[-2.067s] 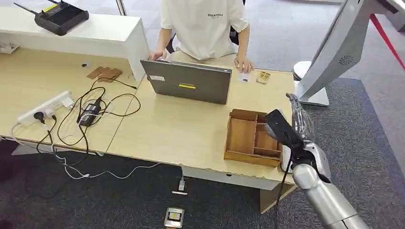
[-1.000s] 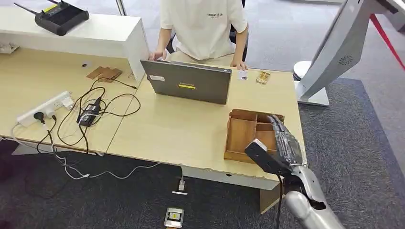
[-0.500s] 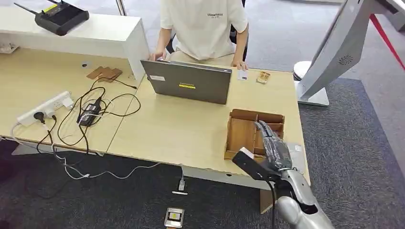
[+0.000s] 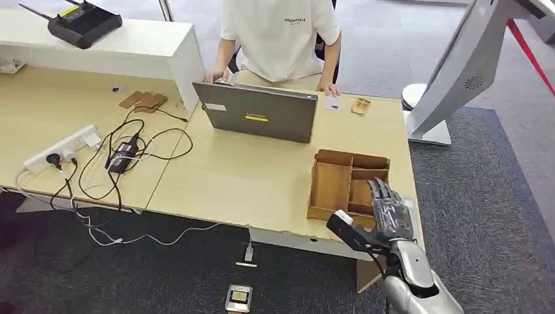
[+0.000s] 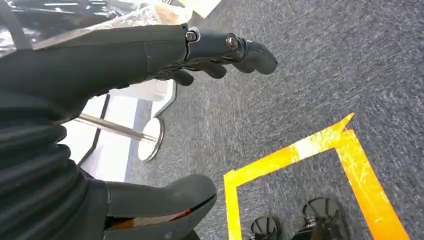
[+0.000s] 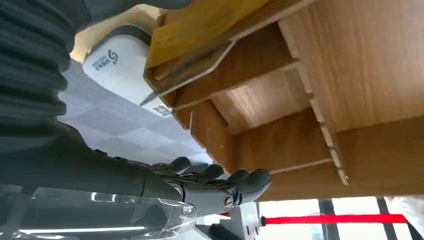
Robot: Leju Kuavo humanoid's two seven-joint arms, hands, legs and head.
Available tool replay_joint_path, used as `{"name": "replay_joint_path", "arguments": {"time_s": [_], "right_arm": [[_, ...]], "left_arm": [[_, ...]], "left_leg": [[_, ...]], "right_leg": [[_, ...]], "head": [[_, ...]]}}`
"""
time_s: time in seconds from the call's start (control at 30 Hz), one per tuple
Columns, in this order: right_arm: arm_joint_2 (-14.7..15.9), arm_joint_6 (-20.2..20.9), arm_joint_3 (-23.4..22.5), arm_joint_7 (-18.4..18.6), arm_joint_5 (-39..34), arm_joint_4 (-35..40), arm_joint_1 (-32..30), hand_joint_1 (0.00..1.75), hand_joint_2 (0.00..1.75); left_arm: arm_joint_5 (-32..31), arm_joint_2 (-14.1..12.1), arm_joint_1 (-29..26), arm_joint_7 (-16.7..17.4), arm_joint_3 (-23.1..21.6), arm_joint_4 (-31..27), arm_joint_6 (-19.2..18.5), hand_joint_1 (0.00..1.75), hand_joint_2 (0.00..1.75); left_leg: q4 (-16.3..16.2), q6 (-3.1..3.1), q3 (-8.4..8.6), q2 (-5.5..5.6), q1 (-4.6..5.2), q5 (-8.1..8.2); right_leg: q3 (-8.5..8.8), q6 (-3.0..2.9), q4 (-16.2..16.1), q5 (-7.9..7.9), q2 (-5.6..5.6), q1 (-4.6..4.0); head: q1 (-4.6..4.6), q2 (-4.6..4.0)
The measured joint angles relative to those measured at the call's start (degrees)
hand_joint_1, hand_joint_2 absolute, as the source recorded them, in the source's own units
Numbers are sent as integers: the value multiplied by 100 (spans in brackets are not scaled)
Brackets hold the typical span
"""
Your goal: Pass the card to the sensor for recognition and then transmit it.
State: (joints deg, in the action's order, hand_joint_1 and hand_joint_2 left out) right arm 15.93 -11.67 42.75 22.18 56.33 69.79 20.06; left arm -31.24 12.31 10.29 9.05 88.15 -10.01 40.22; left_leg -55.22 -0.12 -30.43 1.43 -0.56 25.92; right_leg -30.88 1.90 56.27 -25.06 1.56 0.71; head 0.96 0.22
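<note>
Shirt print – "ESSENTIALS", rest illegible.

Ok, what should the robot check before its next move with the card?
1. Right hand is above the wooden tray: ok.
2. Right hand holds nothing, fingers stretched out: ok.
3. A card is ready to pick: cannot tell. A thin flat piece leans in one tray compartment and may be a card.
4. The white sensor lies right beside the tray: ok.
5. Left hand is free, hanging over the floor: ok.
6. The person's hand rests at the far edge of the table, well away from the tray: ok.
</note>
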Motion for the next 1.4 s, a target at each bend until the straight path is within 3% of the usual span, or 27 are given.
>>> {"name": "replay_joint_path", "arguments": {"time_s": [0.67,1.4], "right_arm": [[-57,-249,-317,-326,-140,-542,-15,0,175],[-111,-267,-402,-474,-225,-575,28,0,175]], "left_arm": [[75,-57,9,-35,4,79,-37,0,175],[57,-74,12,-107,17,116,-70,0,175]], "left_leg": [[0,0,1,0,0,0],[0,0,-1,0,0,0]], "right_leg": [[3,0,0,0,0,0],[1,0,1,0,0,0]], "head": [[0,0],[0,0]]}}
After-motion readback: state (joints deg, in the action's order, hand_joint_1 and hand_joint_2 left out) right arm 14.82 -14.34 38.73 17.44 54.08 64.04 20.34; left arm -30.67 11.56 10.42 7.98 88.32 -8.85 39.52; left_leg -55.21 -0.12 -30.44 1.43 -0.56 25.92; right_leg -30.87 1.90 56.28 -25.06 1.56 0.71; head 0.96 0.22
